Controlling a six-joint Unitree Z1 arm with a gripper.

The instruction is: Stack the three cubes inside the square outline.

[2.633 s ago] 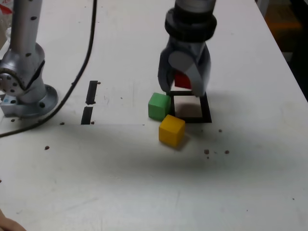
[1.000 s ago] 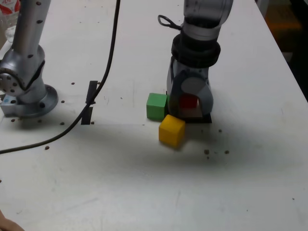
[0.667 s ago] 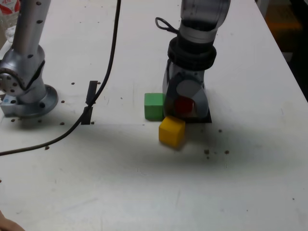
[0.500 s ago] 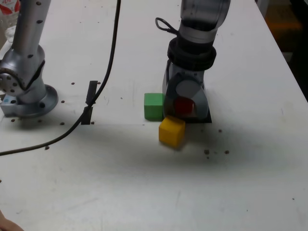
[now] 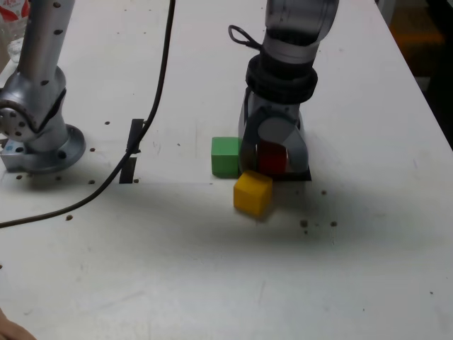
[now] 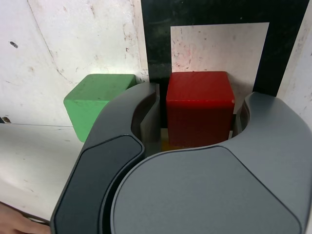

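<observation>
My pincer (image 6: 200, 127) sat low over the square outline (image 6: 155, 48), jaws slightly parted around the red cube (image 6: 199, 109) resting inside it. Green cube (image 5: 226, 156) lay just outside the outline; yellow cube (image 5: 253, 192) toward the bench's near edge.

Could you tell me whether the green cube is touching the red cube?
Apart. In the wrist view a gripper finger and black tape stand between the green cube and the red cube.
</observation>
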